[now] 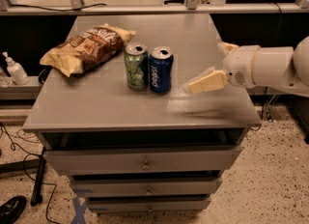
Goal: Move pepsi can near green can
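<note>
Standing upright on the cabinet top (120,109), the pepsi can (161,70) is just beside the green can (136,66), on the side toward the arm; whether they touch I cannot tell. Judged from that, the placing looks done. The gripper (208,67) hangs over the top's right part, apart from both cans, fingers spread and holding nothing. A chip bag (87,47) lies beyond the green can. Probably only clearing the arm remains.

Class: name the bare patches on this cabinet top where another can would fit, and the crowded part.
Free: front strip of the cabinet top, before the chip bag, green can and pepsi can; back right, behind the open gripper hovering right. Crowded: around bag and cans.
</note>
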Controlling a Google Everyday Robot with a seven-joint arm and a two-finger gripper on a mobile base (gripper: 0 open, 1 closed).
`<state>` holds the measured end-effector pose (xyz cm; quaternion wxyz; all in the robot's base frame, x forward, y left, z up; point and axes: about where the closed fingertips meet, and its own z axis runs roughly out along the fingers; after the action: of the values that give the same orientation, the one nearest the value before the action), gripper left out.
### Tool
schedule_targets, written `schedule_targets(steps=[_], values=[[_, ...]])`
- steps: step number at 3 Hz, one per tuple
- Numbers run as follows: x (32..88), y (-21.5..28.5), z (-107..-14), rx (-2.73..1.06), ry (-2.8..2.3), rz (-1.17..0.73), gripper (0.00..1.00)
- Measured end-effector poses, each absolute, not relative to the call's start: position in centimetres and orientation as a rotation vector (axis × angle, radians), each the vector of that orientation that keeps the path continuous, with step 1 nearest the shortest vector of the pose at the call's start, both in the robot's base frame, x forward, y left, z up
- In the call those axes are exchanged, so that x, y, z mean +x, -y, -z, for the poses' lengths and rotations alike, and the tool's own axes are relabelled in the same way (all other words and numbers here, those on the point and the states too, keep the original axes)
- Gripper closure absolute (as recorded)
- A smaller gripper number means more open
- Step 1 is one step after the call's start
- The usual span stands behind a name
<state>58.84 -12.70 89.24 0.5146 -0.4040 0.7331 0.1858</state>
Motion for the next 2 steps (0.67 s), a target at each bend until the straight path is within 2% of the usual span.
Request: schedule_targets(steps=[2], values=[[59.0,22.8,-97.3,-0.837,-1.735,-0.114,0.0]])
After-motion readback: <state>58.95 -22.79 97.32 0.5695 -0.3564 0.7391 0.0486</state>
